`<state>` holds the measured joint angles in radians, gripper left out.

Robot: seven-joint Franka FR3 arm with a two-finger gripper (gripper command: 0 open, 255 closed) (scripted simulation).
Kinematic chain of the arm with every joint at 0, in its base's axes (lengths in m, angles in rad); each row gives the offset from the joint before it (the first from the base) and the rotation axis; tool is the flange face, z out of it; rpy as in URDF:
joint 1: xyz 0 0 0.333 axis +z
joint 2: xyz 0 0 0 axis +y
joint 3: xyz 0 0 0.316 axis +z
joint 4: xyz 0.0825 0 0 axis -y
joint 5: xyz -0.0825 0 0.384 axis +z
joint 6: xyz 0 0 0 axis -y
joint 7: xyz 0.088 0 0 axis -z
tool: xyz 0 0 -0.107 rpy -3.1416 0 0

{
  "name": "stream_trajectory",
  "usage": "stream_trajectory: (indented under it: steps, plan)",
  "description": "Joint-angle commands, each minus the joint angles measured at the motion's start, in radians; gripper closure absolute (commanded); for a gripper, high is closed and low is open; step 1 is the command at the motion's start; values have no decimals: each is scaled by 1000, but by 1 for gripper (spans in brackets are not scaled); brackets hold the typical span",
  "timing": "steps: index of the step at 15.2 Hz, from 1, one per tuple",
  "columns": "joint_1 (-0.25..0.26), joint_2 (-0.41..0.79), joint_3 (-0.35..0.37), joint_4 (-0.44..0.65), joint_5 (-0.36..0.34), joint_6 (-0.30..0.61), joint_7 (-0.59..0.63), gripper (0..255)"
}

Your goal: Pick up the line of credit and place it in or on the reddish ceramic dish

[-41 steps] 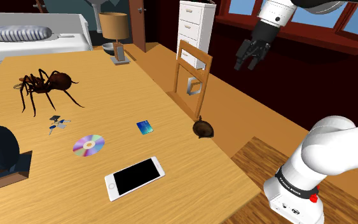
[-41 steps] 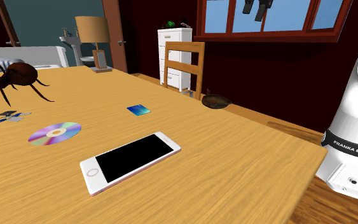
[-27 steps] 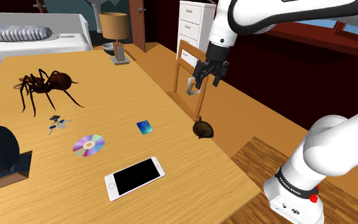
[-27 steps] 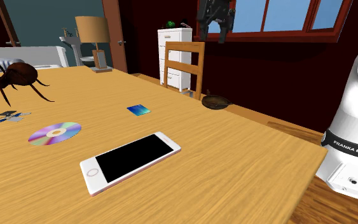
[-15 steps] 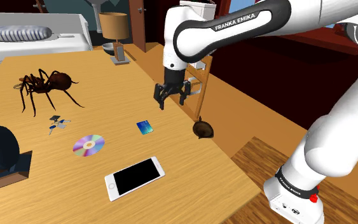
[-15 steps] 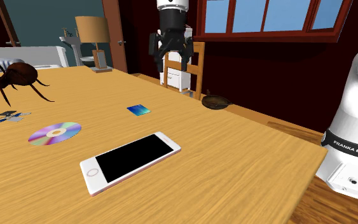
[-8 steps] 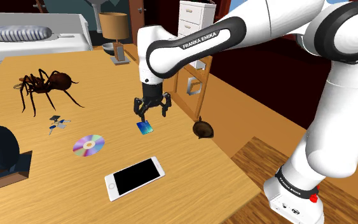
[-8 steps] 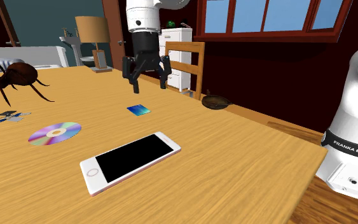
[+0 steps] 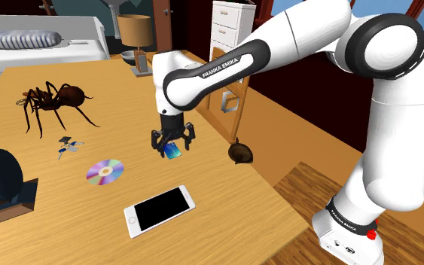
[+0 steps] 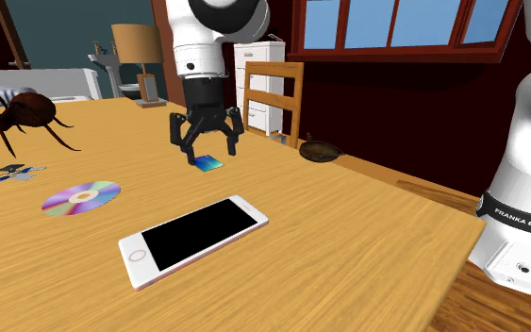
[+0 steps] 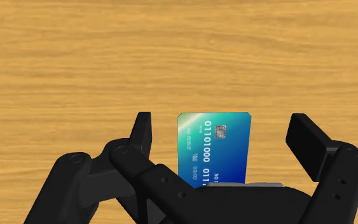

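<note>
The gripper [image 10: 206,151] hangs low over the counter [image 9: 225,188], fingers spread wide and holding nothing. Directly beneath it, between the two fingers, the blue card [image 11: 212,153] lies flat on the wood. From the wrist view its long sides run alongside the fingers, so closing would squeeze it across the narrow width, which looks the right way round.

The card sits a little nearer one finger than the other. A small sideways correction before going lower would help, I think. Otherwise the closer finger would meet the edge first and push the card along the counter instead of gripping it.

The hard part is how thin the card is. The fingertips probably need to go down until they almost touch the counter on either side, then close slowly so the edges catch and do not slip under the pads. I would lift straight up and gently, because a hold on two thin edges could easily twist loose.

The dish [image 9: 240,153] — a small dark brownish bowl — sits off to the side of the gripper at the counter's edge, near but clearly apart from the card. The carry should be short.
</note>
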<state>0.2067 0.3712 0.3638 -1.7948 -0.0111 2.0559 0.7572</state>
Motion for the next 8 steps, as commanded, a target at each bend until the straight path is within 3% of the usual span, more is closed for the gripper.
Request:
stream_trajectory:
  steps: [1,8]
  plan:
    - [2,9,-1,-13,-3,22,2,0]
    - [3,12,-1,-17,-4,29,3,0]
